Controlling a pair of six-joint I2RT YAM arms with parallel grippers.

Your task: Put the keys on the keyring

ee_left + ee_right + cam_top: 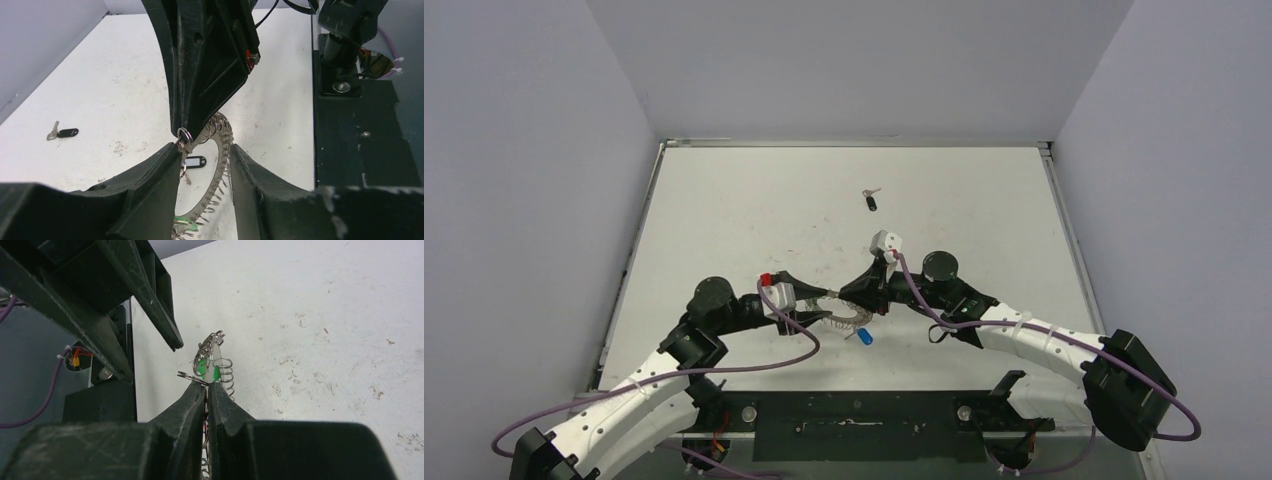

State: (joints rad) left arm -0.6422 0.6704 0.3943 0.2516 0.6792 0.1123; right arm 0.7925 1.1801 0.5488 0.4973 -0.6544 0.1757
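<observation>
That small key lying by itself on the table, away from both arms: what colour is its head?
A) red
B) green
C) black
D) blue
C: the lone key on the table has a black head and a silvery blade.

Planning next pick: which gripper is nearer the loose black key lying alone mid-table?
Right. The right gripper is directly robot-side of the loose key; the left gripper farther back, leftward.

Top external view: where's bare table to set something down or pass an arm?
Free: white table left of the small black-headed key, and right of it out to the rim. Crowded: near centre, where both jaws meet at the looped silvery metal keyring, blue-headed key beside it.
</observation>
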